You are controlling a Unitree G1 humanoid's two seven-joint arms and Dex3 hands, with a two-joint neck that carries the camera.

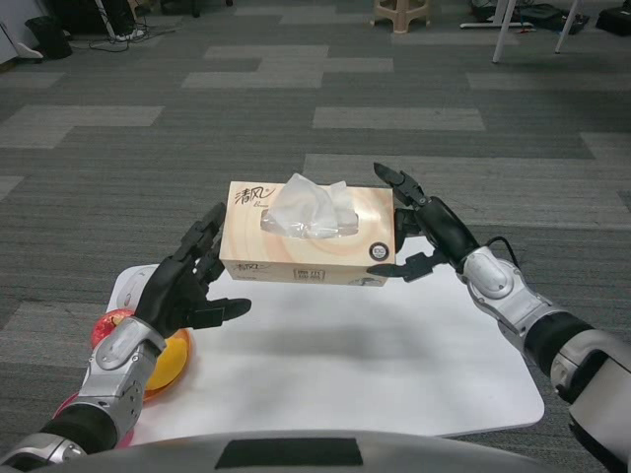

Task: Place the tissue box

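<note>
A: Item one?

B: Tissue box (308, 236), beige, a white tissue (308, 209) sticking up from its top slot. It sits in the air above the far part of the white desk (394, 365), level, with its shadow on the desk below it.

A: What carries it?

B: Both hands, one at each end. Left hand (192, 281): black fingers spread and pressed against the box's left end. Right hand (419, 227): fingers over the top right corner, thumb under the lower right edge. So each is grasping the box, neither is released or clenched on nothing.

A: Arms?

B: Silver forearms, the left rising from the lower left, the right coming in from the lower right with a black cable along its wrist.

A: Other stock on the desk?

B: Near the left edge, partly behind the left forearm: an orange bowl (168, 360) and a red thing (106, 327) just beside it. I cannot tell what the red thing is.

A: Surroundings?

B: Grey patterned carpet (296, 108). At the far edge of the room, a beige stool (399, 14).
</note>
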